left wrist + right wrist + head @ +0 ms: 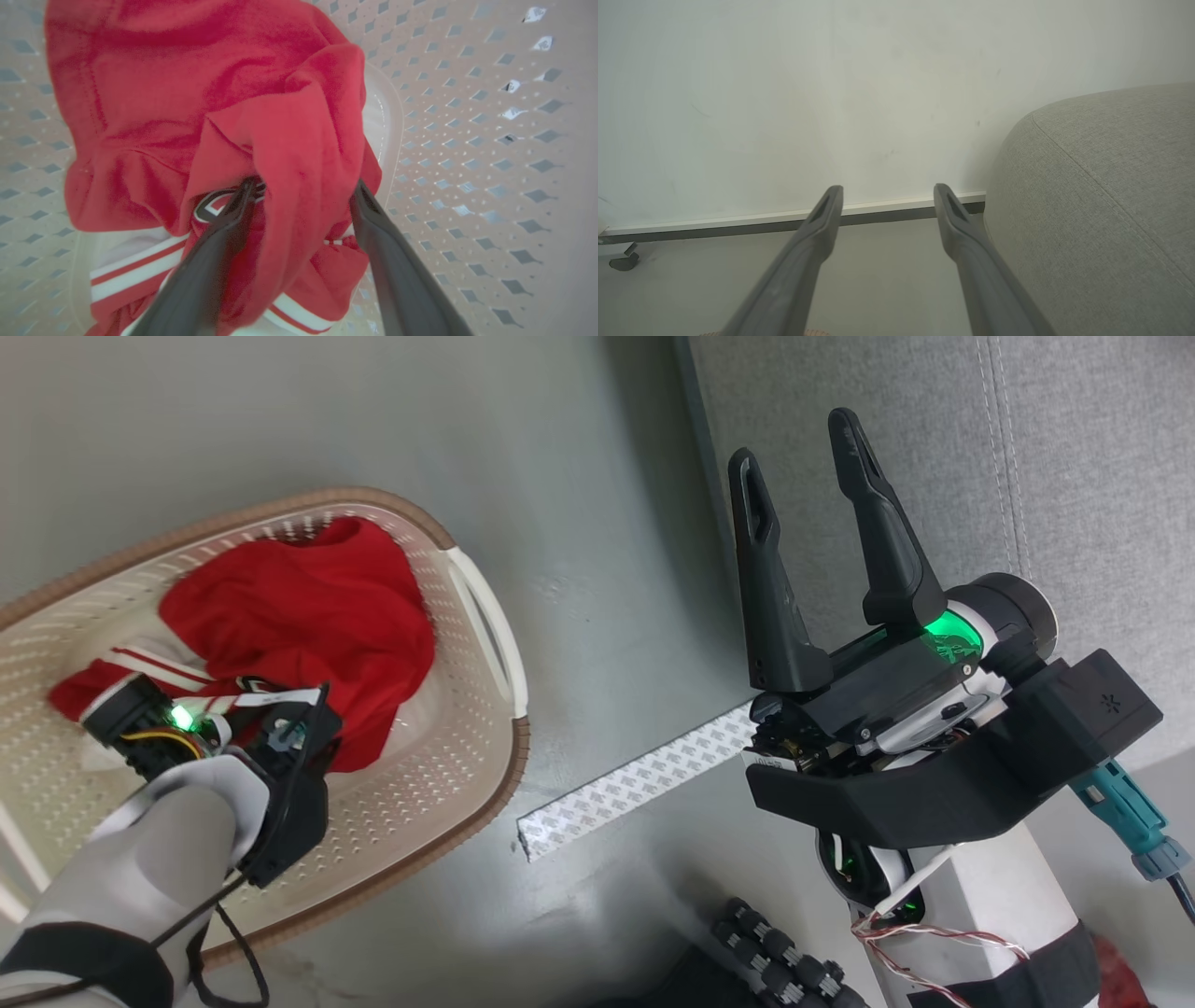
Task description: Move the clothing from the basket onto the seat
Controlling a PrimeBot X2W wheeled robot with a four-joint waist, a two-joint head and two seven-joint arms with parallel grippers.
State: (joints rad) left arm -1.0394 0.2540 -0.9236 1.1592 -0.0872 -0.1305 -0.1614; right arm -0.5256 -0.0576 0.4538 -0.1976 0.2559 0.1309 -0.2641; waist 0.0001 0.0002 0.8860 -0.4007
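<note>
Left gripper (pixel 302 189) down inside basket (pixel 425 779), fingers spread wide, straddling raised fold of red clothing (pixel 187 93), fold not pinched. Clothing heaped in basket. Right gripper (pixel 794 439) released, empty, over grey floor (pixel 579 476) just beside sofa (pixel 1074 476). Basket well apart from sofa.

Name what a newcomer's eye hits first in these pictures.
The bright red clothing heaped in the cream basket at left grabs attention, with the left end effector open astride a fold. At right, the right end effector stands open beside the grey seat.
</note>
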